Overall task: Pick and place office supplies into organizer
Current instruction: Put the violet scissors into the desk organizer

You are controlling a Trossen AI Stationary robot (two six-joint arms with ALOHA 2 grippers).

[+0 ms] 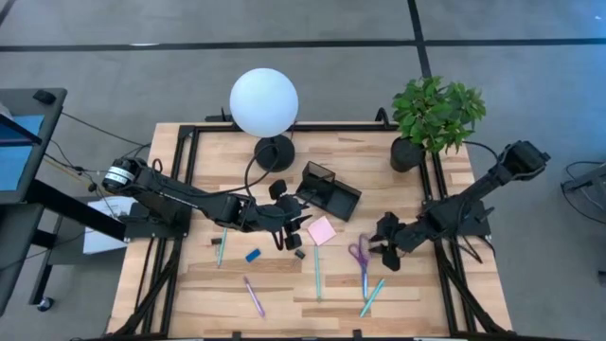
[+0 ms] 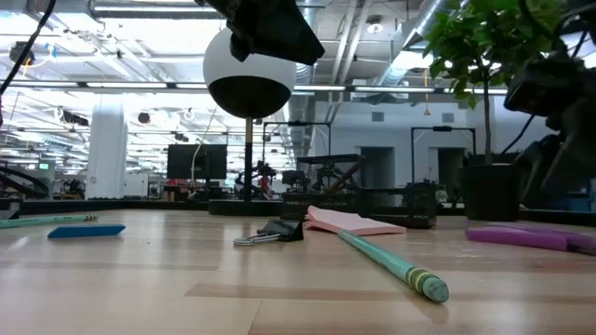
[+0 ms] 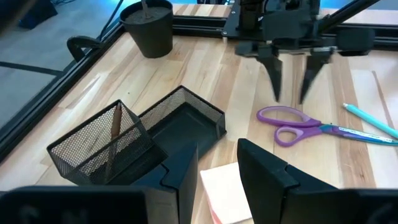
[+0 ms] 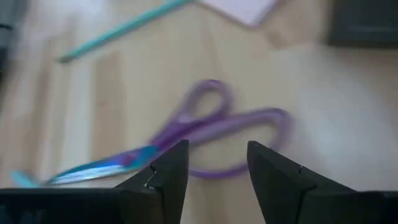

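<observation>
The black mesh organizer (image 1: 329, 189) lies at the table's middle, and a thin brown stick (image 3: 115, 124) is in its cup section. The pink sticky-note pad (image 1: 322, 230) lies just near of it. My left gripper (image 1: 289, 227) is open and empty, above the table to the left of the pad; the left wrist view shows the pad (image 3: 227, 186) past its fingers (image 3: 217, 155). The purple-handled scissors (image 1: 361, 258) lie flat right of the pad. My right gripper (image 1: 386, 244) is open and empty beside their handles (image 4: 205, 137).
Teal pens (image 1: 221, 248) (image 1: 317, 275) (image 1: 372, 296), a purple pen (image 1: 254, 296), a blue block (image 1: 253, 255) and a black clip (image 1: 299, 253) lie on the near half. A white globe lamp (image 1: 264, 102) and a potted plant (image 1: 436, 114) stand at the far edge.
</observation>
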